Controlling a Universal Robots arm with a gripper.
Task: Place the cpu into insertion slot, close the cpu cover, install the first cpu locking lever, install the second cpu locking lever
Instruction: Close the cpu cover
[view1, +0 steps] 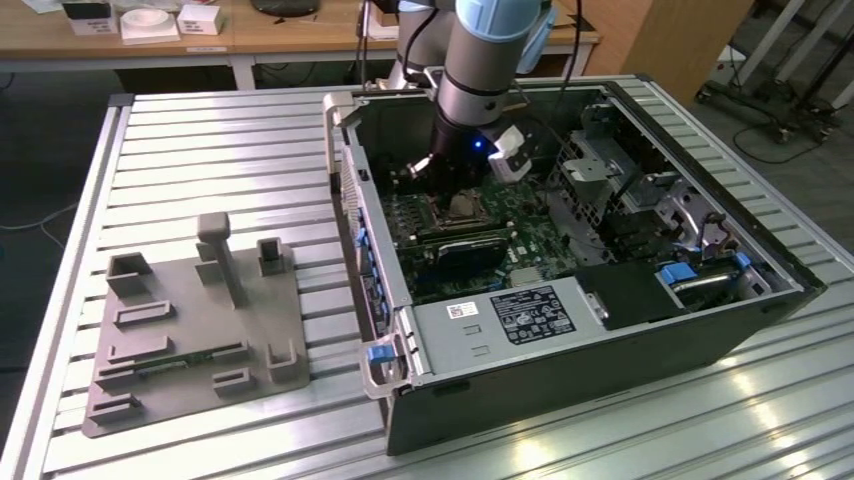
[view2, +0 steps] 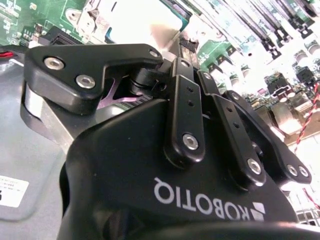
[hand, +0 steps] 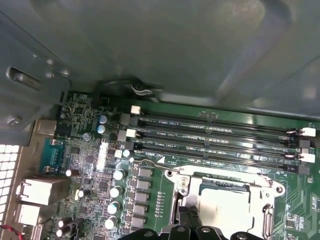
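Note:
The cpu (hand: 225, 200) lies flat in the insertion slot (hand: 176, 200) on the green board, its silvery top showing through the cut-out of the cpu cover (hand: 220, 176). The cover looks laid down over it. A thin metal lever rod (hand: 150, 161) runs beside the socket on the memory-slot side. My gripper (hand: 195, 225) hangs just above the socket's edge, shut with nothing in it. In the exterior view the gripper (view1: 454, 185) reaches down inside the open computer case, right over the cpu (view1: 466, 207). The second wrist view shows the gripper (view2: 182, 47) before a glaring white socket area.
Long black memory slots (hand: 220, 135) run beside the socket, with the grey case wall (hand: 150, 40) beyond. A labelled grey box (view1: 514, 315) and a metal drive cage (view1: 627, 190) crowd the case. A grey fixture (view1: 194, 320) sits on the slatted table at the exterior view's left.

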